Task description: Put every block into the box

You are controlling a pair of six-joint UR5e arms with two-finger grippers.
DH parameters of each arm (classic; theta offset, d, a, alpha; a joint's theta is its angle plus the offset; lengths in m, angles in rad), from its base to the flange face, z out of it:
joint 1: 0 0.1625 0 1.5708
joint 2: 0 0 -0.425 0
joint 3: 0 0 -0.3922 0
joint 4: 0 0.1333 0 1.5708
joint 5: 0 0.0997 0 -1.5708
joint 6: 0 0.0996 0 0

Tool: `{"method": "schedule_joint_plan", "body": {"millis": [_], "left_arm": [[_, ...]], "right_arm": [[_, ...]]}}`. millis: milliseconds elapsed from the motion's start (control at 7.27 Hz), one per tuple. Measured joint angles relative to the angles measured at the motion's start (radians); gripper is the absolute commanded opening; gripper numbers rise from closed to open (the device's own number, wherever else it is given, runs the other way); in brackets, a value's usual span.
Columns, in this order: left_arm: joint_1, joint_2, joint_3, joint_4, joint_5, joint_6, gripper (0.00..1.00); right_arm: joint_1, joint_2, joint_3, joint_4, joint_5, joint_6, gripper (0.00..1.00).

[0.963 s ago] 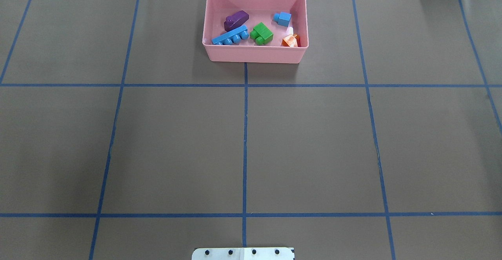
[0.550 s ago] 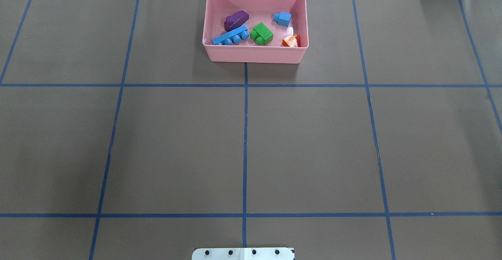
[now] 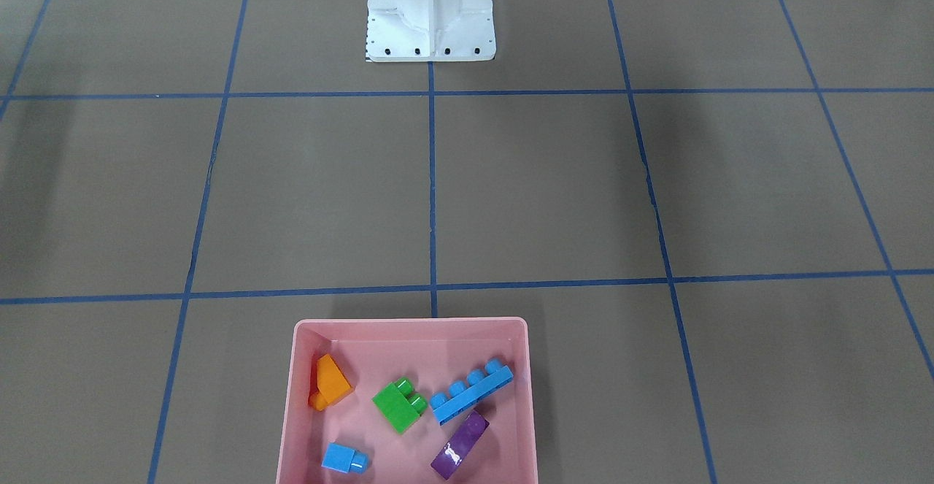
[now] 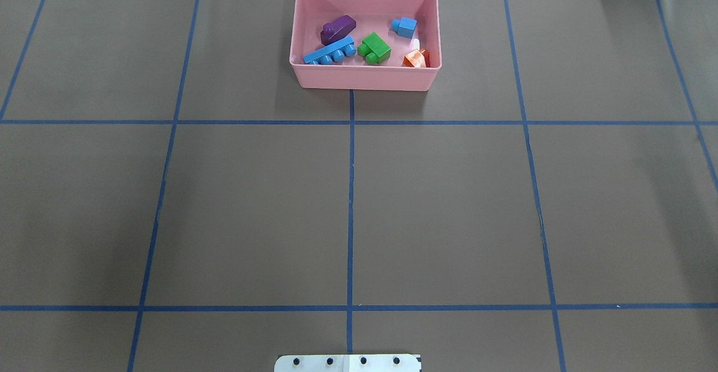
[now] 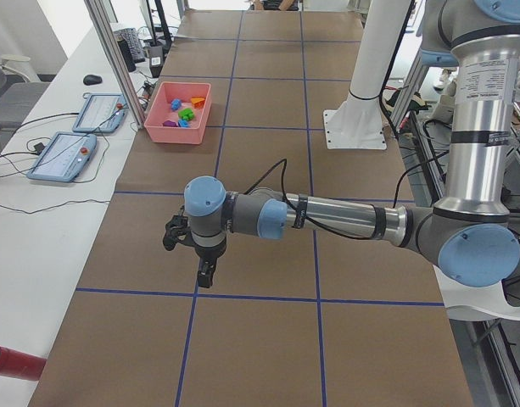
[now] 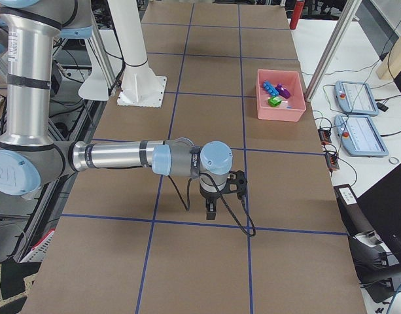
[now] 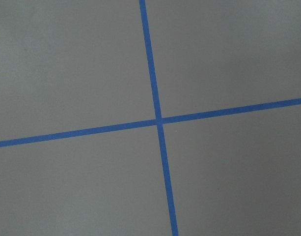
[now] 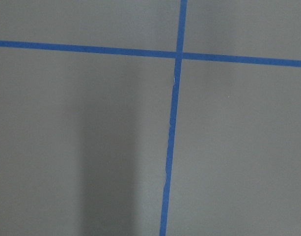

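Right tool raised and shifted slightly; left tool [image 5: 206, 276], right tool [image 6: 211, 210] downward.

The overhead camera is looking forward and down from behind the white robot base [image 4: 348, 363], across the table [image 4: 449, 203] to the pink box [image 4: 364, 77] at its far edge. The front-facing camera is looking steeply down from the opposite side, and the two are sharing box and base. The side cameras are viewing along the table from either end, standing well back. Both wrist cameras are pointing down, close over blue tape crossings [image 7: 158, 121].
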Motion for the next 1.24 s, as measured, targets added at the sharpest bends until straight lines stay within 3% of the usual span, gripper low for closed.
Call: {"method": "schedule_joint_plan", "body": {"millis": [1239], "left_arm": [[0.000,-0.003,0.001,0.001,0.001,-0.005,1.00]], "right_arm": [[0.009,-0.002,-0.005,0.004,0.000,-0.017,1.00]]}}
